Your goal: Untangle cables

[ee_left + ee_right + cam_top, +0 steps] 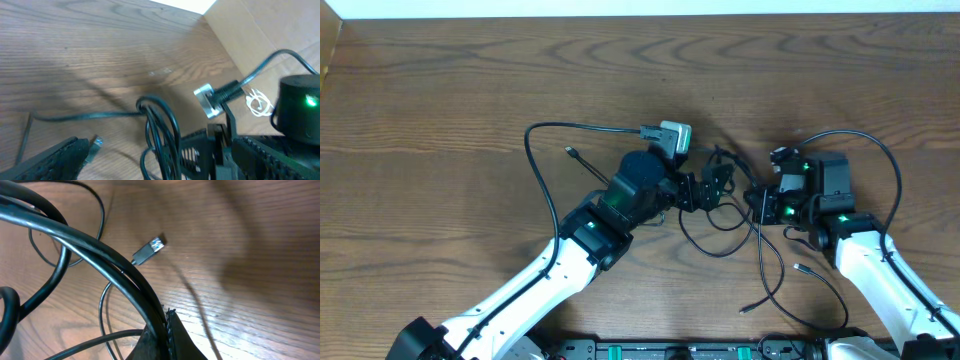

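The cables point(720, 188) are knotted just off the middle of the worktop point(440, 100), toward 3 o'clock. Loose ends trail from the knot toward 6 o'clock. The long loop that swings out toward 9 o'clock is the left arm's own camera cable, not part of the knot. The left hand point(705, 192) is at the knot's 9 o'clock side, fingers spread, with several black loops standing between them. The right hand point(757, 203), at the 3 o'clock side, looks closed on several black strands that run straight into its fingertips. The step seems to be parting the knot between the two hands. To do it well, the left hand should probably close on only one or two loops, not the whole bunch. The hands can then draw apart slowly, toward 9 and 3 o'clock, low over the worktop. Watch the small plug point(150, 250) lying free: an end like that may snag in a loop, so feed it through rather than dragging it. A thin white cord point(257, 102) curls beside a silver plug point(207, 101), and whether it is caught in the knot cannot be told.
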Available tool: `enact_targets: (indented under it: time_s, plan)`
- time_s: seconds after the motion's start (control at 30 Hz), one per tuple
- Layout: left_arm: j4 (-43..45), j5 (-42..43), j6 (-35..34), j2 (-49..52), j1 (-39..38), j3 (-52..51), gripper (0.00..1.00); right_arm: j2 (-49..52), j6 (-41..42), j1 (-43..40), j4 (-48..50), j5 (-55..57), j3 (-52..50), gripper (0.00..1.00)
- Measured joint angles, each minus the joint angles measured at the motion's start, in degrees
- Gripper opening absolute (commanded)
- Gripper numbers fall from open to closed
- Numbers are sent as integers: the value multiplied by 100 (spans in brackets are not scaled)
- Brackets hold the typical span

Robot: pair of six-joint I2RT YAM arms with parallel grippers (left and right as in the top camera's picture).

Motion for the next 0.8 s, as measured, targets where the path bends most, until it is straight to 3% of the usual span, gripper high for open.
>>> enact_targets:
  time_s: [0.13,0.2,0.23,0.3,0.53,0.8]
  plan:
    - [0,-155,-81,232,-55,0,84,-15,0,168,22,39,0,1]
    - [0,-184,-138,446,-131,0,59,-63,-2,210,22,52,0,1]
    - [26,-203,-129,573,-188,0,31,-92,0,216,22,52,0,1]
    - [98,-203,-153,870,-317,0,8,-190,0,225,20,57,0,1]
    - [216,-238,-118,1084,-323,0,8,-619,-118,164,-223,142,0,1]
    - [22,76,-111,841,369,0,8,-1716,256,-514,-1700,1099,20,1]
